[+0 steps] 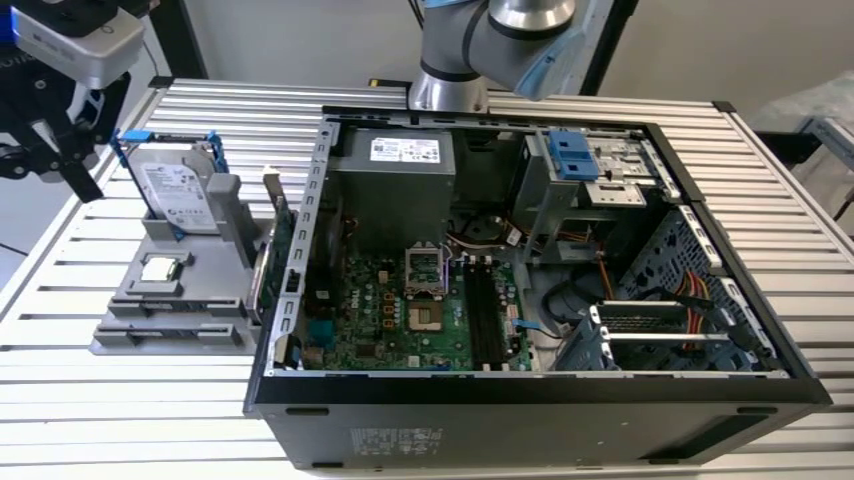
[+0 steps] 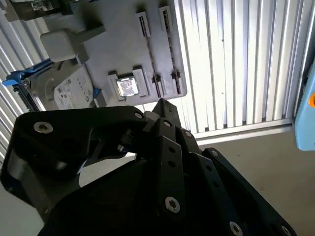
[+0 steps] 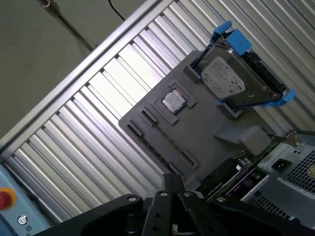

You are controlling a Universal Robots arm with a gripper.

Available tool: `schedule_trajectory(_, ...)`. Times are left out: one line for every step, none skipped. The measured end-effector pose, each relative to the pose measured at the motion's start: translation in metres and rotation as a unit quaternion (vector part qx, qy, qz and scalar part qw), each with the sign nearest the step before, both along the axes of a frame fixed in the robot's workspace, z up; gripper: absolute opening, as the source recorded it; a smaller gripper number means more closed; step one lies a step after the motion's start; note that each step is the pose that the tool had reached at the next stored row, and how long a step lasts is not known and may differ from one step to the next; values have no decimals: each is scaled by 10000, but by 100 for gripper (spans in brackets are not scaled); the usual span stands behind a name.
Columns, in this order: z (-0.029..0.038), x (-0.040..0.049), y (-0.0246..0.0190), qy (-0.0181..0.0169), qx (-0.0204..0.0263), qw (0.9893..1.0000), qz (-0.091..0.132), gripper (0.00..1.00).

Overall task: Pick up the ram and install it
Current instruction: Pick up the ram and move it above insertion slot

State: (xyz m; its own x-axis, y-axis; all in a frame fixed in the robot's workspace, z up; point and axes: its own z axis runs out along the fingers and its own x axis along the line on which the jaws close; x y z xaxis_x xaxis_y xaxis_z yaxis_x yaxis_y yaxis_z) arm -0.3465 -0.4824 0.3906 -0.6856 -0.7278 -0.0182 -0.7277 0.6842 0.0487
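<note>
You'll find the ram, a thin dark stick, standing on its long edge in one of the grey holder's two long narrow slots, just beside the small square chip.

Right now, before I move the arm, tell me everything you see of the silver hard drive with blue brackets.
The silver metal hard drive stands on edge in a slot of the grey plastic fixture tray, to the exterior view's left of the open black computer case. Its broad face carries a pale label; blue plastic brackets run along its two long edges. Only the tray's supports touch it.
</note>
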Motion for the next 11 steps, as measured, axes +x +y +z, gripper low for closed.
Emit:
schedule_trajectory(0, 0, 0, 0, 0, 10000, 48, 0)
schedule_trajectory(0, 0, 0, 0, 0, 9999, 103, 0)
schedule_trajectory(0, 0, 0, 0, 0, 9999, 155, 0)
schedule_trajectory(0, 0, 0, 0, 0, 9998, 205, 0)
schedule_trajectory(0, 0, 0, 0, 0, 9997, 250, 0)
schedule_trajectory(0, 0, 0, 0, 0, 9996, 293, 0)
schedule_trajectory(0, 0, 0, 0, 0, 9994, 336, 0)
schedule_trajectory(0, 0, 0, 0, 0, 9993, 380, 0)
schedule_trajectory(0, 0, 0, 0, 0, 9991, 427, 0)
schedule_trajectory(0, 0, 0, 0, 0, 9989, 473, 0)
schedule_trajectory(0, 0, 0, 0, 0, 9987, 514, 0)
